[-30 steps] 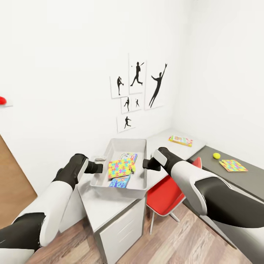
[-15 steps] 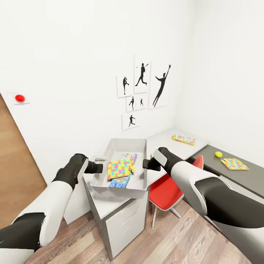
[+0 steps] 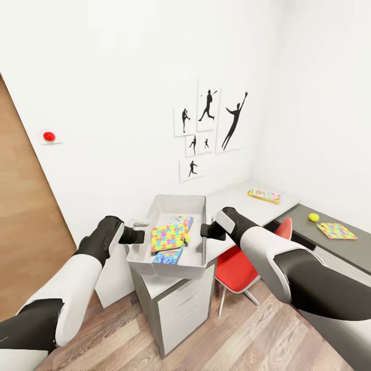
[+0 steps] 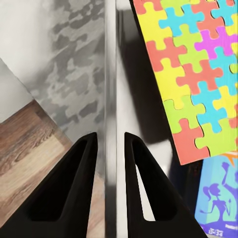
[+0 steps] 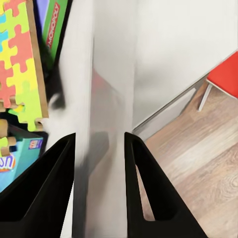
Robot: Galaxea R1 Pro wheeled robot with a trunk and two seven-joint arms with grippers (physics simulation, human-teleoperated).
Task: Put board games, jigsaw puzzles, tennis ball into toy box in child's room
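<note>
Both grippers hold the light grey toy box (image 3: pixel 167 265) over the near end of the table (image 3: pixel 232 198). My left gripper (image 3: pixel 140 235) is shut on its left wall (image 4: pixel 110 99); my right gripper (image 3: pixel 204 230) is shut on its right wall (image 5: pixel 106 99). Inside lie a jigsaw puzzle (image 3: pixel 170 237), a light blue board game (image 3: pixel 167 256) and another board game (image 3: pixel 181 220). Further along the table lies a third board game (image 3: pixel 264 196). The tennis ball (image 3: pixel 313 217) and a second jigsaw puzzle (image 3: pixel 337 231) rest on the dark lower wing.
A red chair (image 3: pixel 239 265) stands under the table just right of the box. White drawers (image 3: pixel 188 309) sit below the box. A brown door (image 3: pixel 28 216) fills the left side, with a red button (image 3: pixel 49 136) on the wall. Wood floor lies in front.
The whole view has shifted: desk and wall pictures slid right and the door came in at left. The toy box stayed between my grippers and now overhangs the desk's end.
</note>
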